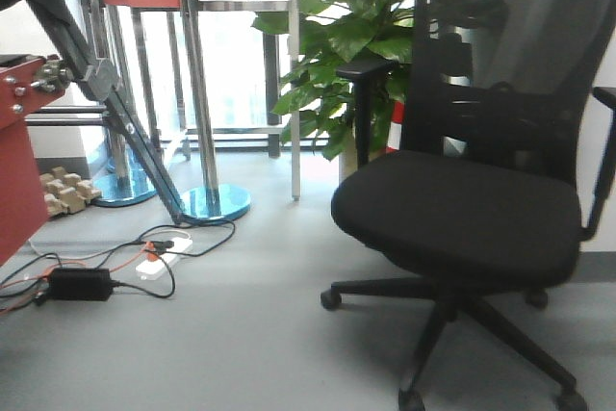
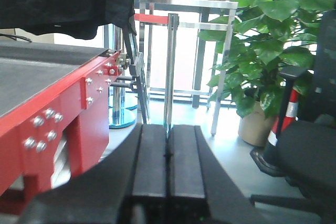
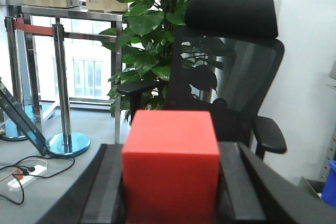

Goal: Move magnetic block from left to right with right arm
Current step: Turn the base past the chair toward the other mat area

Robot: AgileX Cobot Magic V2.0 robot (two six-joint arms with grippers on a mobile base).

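Right end effector [image 3: 171,192] is clamped on the magnetic block [image 3: 170,156], the cube snug between its fingers. Looks like the carry step. Left end effector [image 2: 168,166] is pinched together, empty. Next: travel right, lower gently, release.

Beyond the right pincer [image 3: 171,156], the office chair [image 3: 231,77] and plant [image 3: 147,40] block; floor [image 3: 97,127] leftward lies open.
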